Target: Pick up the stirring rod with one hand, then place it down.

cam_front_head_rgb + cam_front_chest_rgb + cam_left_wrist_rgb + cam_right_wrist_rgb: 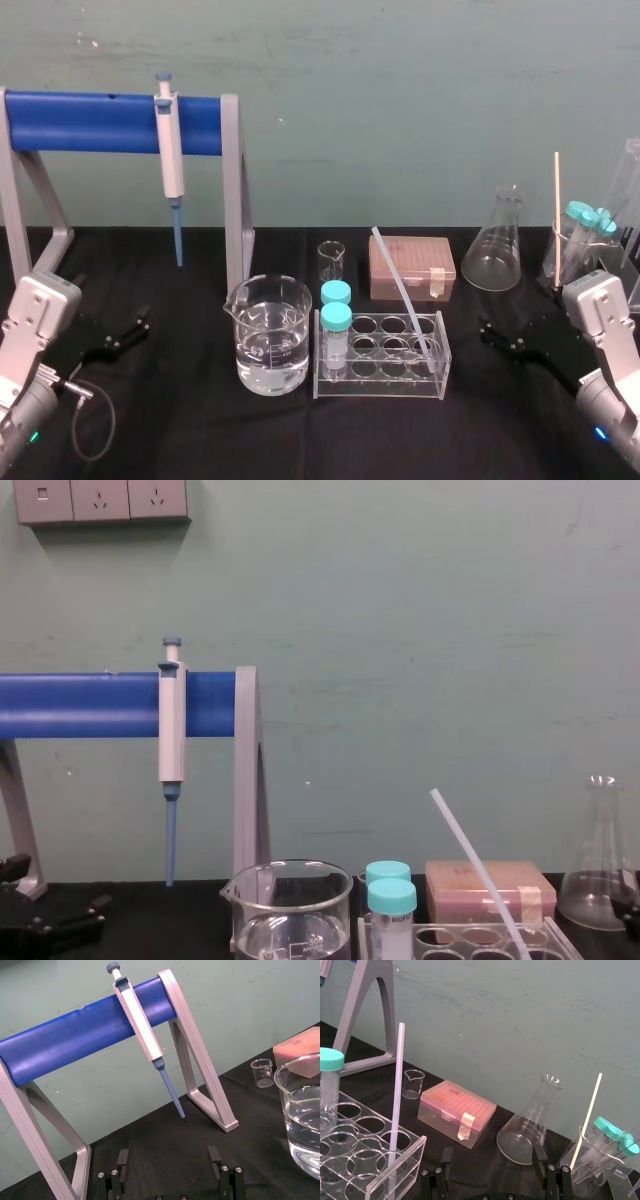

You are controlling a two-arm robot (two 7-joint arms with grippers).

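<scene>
Stirring rod point(405, 292) is standing in the clear tube rack point(385, 385) mid-counter, towards the front edge. Its bottom end sits in a hole at the rack's right end. The top leans back and to the left, w/ the tip up by the pink box point(410, 268) behind the rack. Both claws are well apart from it.

Left claw point(125, 333) is low over the black counter point(180, 420) near the left edge, fingers spread wide, nothing between them. Its wrist cam faces the pipette point(140, 1022) hanging on the blue-bar stand point(75, 1035) at the back left corner. Right claw point(500, 337) is low near the right edge, fingers spread wide too & empty, w/ the flask point(497, 245) behind it.

Two teal-capped tubes point(336, 325) stand at the rack's left end, and a big beaker of water point(268, 335) sits just left of the rack.
</scene>
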